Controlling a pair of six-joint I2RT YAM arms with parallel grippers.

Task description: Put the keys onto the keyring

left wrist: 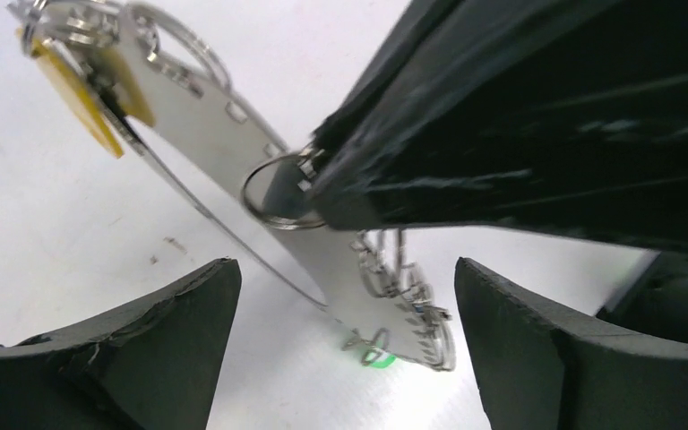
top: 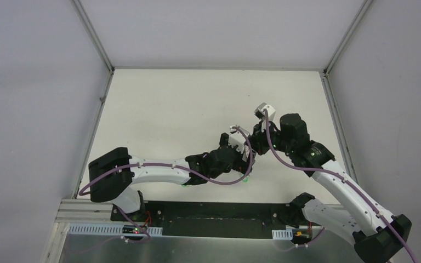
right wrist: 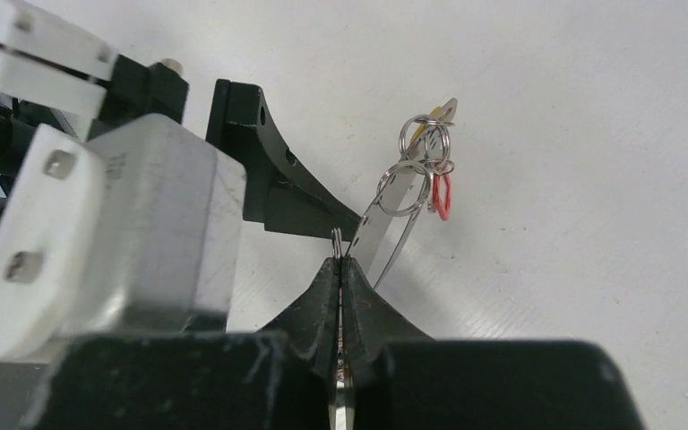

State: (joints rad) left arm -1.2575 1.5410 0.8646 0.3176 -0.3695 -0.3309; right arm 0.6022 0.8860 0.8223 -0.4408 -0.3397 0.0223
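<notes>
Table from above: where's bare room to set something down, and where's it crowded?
The far half of the table is bare, from its far edge to the middle; so is the left side, between its left edge and the left arm. Crowded mid-right: the open left gripper and the right gripper, shut on the keyring, meet there.

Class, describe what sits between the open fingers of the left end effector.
The keyring, its small rings, a yellow tag and a green tag. The shut right end effector hides its middle.
</notes>
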